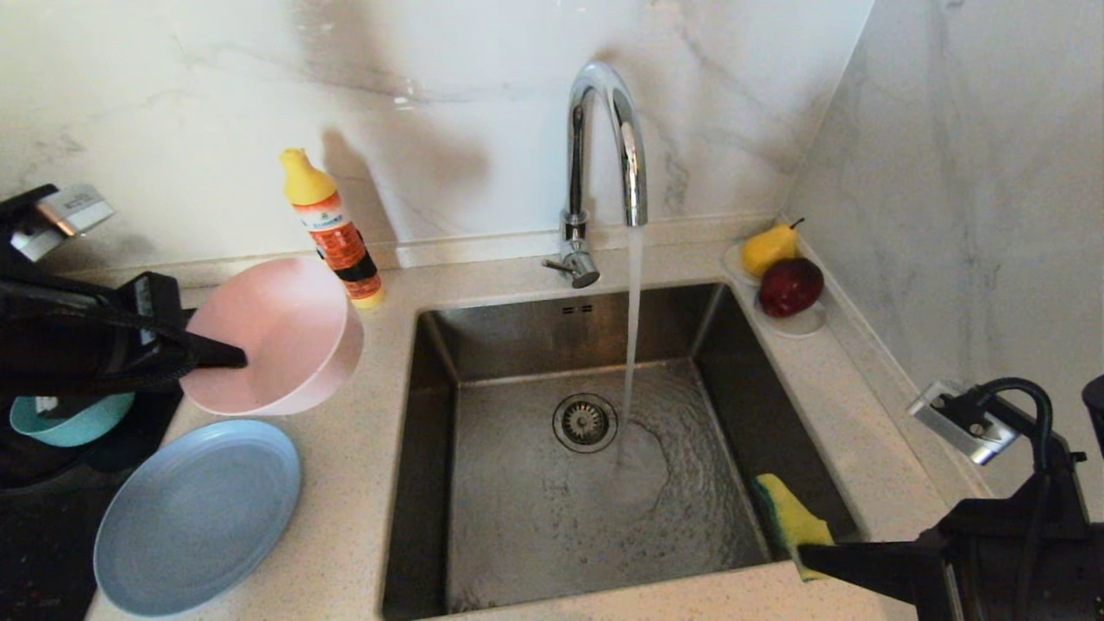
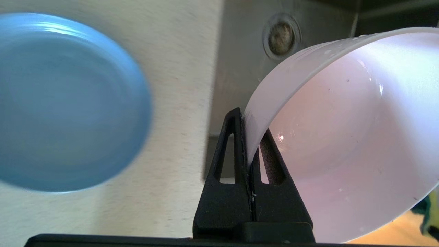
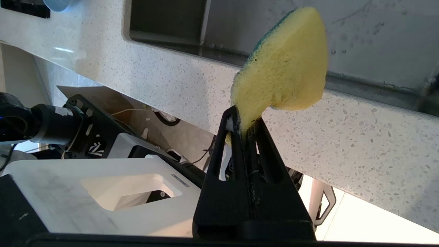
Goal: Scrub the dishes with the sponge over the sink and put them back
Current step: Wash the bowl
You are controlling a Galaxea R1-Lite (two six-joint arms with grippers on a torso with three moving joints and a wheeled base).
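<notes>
Left gripper (image 1: 231, 355) is clamped on the rim of the pink bowl (image 1: 285, 332), holding it tilted on edge above the counter (image 1: 362, 483), just left of the sink (image 1: 733, 345), w/ the hollow facing the robot. Right gripper (image 1: 806, 556) is pinched shut on 1 corner of the sponge (image 1: 789, 517), yellow side up, green edge toward the basin, at the sink's near right corner. Grey-blue plate (image 1: 198, 513) lies flat on the counter near the front; teal bowl (image 1: 69, 423) sits beyond it, partly hidden under the left arm. Tap (image 1: 608, 138) is running, water hitting the basin floor just right of the drain (image 1: 585, 422).

Step in hand, as I read it: bring bowl over the sink to meet the sponge. To do it well: carry the bowl clear of the soap bottle (image 1: 332, 228), keep the rim grip steady since only a thin edge is held, turn the hollow toward the sponge, meet over the basin so drips fall in.
</notes>
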